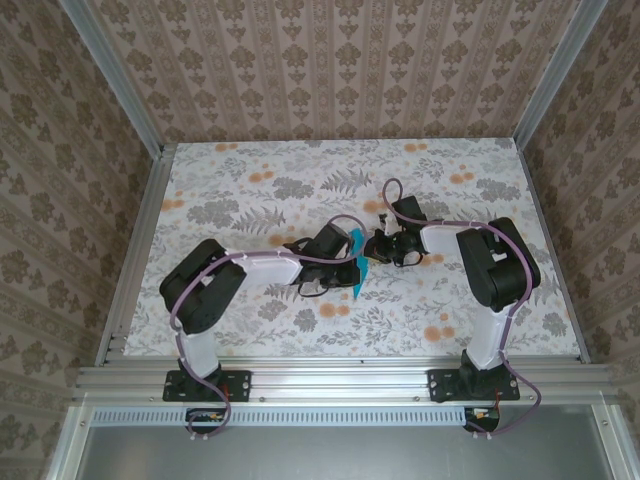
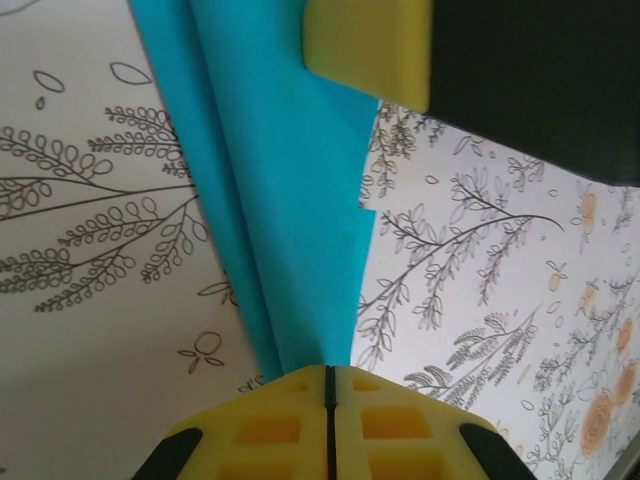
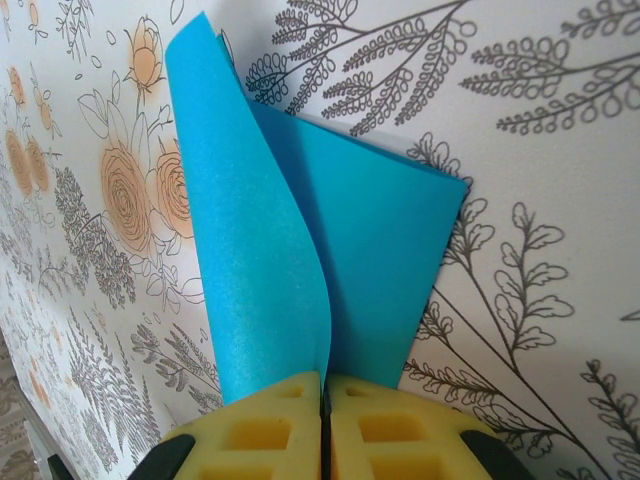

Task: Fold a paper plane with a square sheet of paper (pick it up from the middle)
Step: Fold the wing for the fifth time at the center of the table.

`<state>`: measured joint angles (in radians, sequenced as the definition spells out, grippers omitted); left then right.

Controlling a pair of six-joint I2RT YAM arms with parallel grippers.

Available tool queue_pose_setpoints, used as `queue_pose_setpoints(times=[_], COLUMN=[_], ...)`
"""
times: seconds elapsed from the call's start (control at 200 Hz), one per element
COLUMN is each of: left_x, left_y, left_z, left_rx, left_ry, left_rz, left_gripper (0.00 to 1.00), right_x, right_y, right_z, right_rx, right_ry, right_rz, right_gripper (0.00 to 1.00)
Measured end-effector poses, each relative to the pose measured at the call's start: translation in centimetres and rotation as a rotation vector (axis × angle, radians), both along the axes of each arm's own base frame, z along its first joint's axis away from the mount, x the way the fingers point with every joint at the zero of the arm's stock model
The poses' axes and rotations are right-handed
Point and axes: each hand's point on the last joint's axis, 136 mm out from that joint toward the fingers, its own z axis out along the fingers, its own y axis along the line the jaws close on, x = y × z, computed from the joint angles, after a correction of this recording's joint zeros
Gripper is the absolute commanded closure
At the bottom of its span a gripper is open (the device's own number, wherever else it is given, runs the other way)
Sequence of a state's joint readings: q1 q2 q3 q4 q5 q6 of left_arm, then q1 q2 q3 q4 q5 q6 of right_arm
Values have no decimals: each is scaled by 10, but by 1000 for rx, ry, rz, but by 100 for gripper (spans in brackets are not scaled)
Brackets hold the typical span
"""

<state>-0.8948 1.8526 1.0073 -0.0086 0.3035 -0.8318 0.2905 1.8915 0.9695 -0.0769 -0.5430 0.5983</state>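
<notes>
Step in hand: a mid-fold hold, by my judgement (creased, but no dart yet), with both arms gripping the one sheet at the same time.
Sheet of paper point(image 3: 300, 250): teal, folded into layers, with one flap curling free. It is between the two arms, at the middle of the desk point(image 1: 450, 180). I cannot tell whether its lower edge touches.
Left fingers point(image 2: 270, 420): closed tight, the folded paper running into the seam between the pads.
Right fingers point(image 3: 270, 425): pinched together on the opposite end, the layers caught between them.
Next move calls for: one pinch to stay as anchor while the other lets go and takes the loose flap, then lays it along the crease with edges matched. Pulling apart could tear such thin paper.
Writing: none readable. The paper is plain, the desk covering is floral print only, and the pads carry no mark.
</notes>
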Motion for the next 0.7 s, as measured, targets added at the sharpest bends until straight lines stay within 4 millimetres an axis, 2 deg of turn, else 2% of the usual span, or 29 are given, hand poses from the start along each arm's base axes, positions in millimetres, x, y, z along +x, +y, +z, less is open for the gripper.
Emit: queue_pose_setpoints(times=[0.175,0.44,0.7], left_x=[0,3,6], left_y=[0,0,-1], left_z=[-9,-9,-10], left_rx=[9,41,74], left_ry=[16,33,47], left_rz=[5,11,15], left_gripper=[92,92,93], right_x=[0,2,0], right_y=[0,1,-20], right_z=[0,5,21], right_rx=[1,1,-95], right_ry=[0,1,-13], right_rz=[0,-5,-62], right_gripper=[88,79,76])
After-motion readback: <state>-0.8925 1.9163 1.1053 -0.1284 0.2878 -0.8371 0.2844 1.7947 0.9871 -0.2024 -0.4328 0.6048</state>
